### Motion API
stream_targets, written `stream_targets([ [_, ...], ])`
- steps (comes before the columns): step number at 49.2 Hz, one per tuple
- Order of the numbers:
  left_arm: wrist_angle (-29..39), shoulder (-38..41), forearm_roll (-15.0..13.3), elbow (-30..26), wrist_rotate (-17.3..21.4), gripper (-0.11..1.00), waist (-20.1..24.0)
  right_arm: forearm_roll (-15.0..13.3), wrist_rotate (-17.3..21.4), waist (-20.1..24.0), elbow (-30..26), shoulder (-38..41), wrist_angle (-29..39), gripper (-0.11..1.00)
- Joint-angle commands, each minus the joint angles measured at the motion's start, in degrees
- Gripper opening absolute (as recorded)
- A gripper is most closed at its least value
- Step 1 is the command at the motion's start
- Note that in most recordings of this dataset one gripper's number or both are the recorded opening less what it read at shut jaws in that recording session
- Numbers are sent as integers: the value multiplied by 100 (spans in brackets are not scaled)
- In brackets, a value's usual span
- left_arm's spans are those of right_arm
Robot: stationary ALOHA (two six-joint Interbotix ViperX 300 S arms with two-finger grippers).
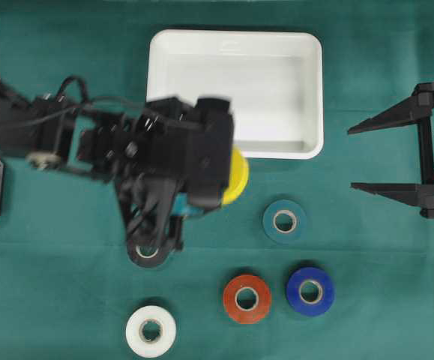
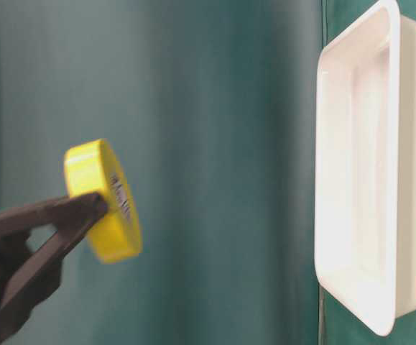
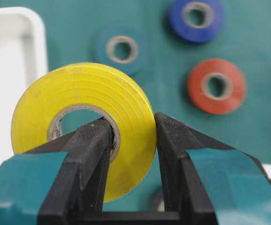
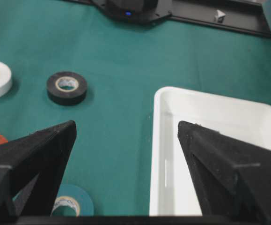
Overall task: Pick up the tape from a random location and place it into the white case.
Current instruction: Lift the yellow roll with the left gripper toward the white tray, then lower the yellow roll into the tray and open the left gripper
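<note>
Item: left gripper (image 3: 133,136), nearest the left wrist camera. Black fingers (image 3: 91,154) with teal pads, clamped across the wall of the yellow tape (image 3: 86,122): one finger passes through the core hole, the other presses the outer face. The pinch through the wall holds the roll on edge, which looks suited to carrying it and letting it drop flat.

Item: yellow tape. Held clear of the cloth, as the table-level view shows, tilted, projecting ahead of the fingertips. In the overhead view it sits just off the middle of the near edge of the white case (image 1: 310,90), not yet over the rim.

Item: loose rolls on the green cloth (image 1: 396,285), beyond and around the gripper. Black roll (image 1: 148,253) directly below the left arm; teal roll (image 1: 284,221), red roll (image 1: 246,298), blue roll (image 1: 310,291) and white roll (image 1: 151,331) lying flat, apart from one another.

Item: white case. Shallow, rimmed, nothing visible inside. It lies ahead of the held roll; judged remaining: a short carry over the rim, then release.

Item: right gripper (image 1: 374,157), farthest. Jaws spread wide, holding nothing, parked beside the case's right edge, well apart from the tape.
</note>
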Motion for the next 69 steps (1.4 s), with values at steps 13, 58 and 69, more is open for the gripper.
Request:
stream_targets([
  [13,-70,229,18,-404,325,23,896,-9,0,0,-88,26,70,90],
  [58,-352,545,18,-659,589,23,1934,-9,-18,0,-88,26,149,90],
  [69,-352,545,18,-650,589,23,1934,-9,-18,0,-88,26,149,90],
])
